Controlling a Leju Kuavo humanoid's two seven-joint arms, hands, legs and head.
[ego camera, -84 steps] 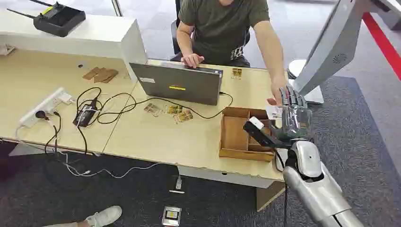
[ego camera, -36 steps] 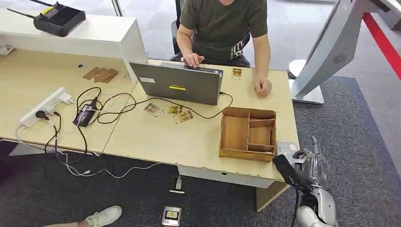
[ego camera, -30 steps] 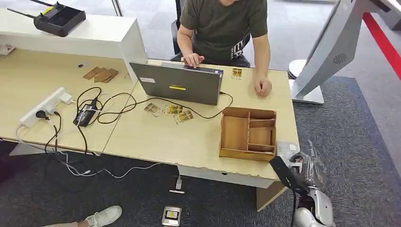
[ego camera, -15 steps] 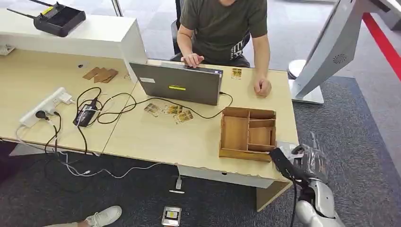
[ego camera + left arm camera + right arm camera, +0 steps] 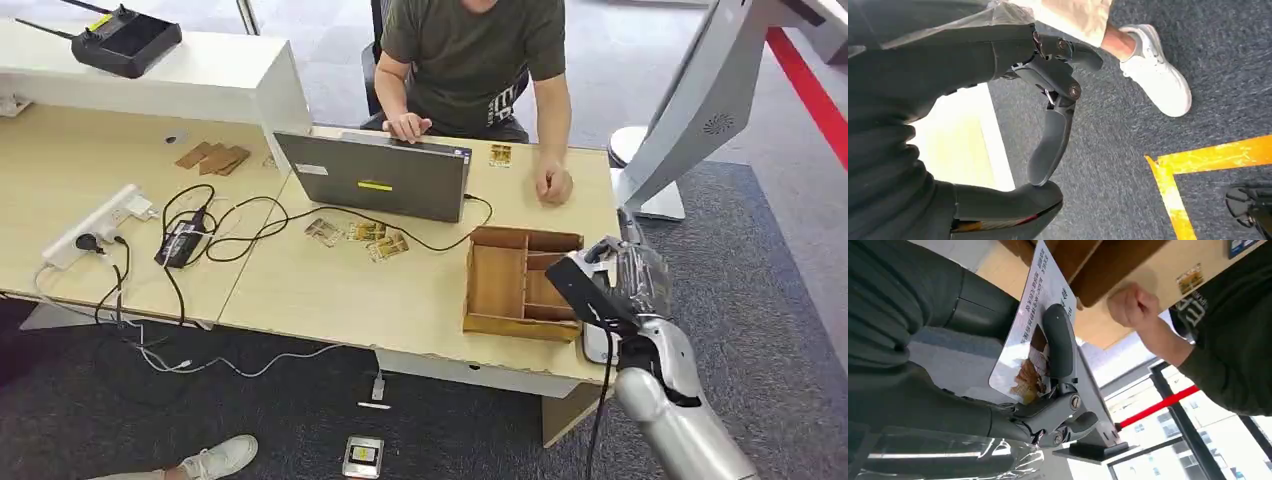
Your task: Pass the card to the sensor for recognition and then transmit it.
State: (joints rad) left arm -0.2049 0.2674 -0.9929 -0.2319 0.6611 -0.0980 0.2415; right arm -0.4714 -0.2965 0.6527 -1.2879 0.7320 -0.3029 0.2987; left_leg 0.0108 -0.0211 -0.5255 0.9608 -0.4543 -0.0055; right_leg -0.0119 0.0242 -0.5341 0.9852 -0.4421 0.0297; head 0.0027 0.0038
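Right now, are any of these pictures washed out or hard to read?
Right wrist view: the windows behind the person glare white, yet the card in the right hand stays sharp. Left wrist view: a pale surface is overexposed. Head view: evenly lit.

Silver arm (image 5: 672, 405), grey ribbed, dark-fingered robot hand (image 5: 998, 390)

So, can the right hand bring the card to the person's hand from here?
Probably yes. The right hand holds the card by the wooden box, and the person's hand rests beyond it with bare desk between.
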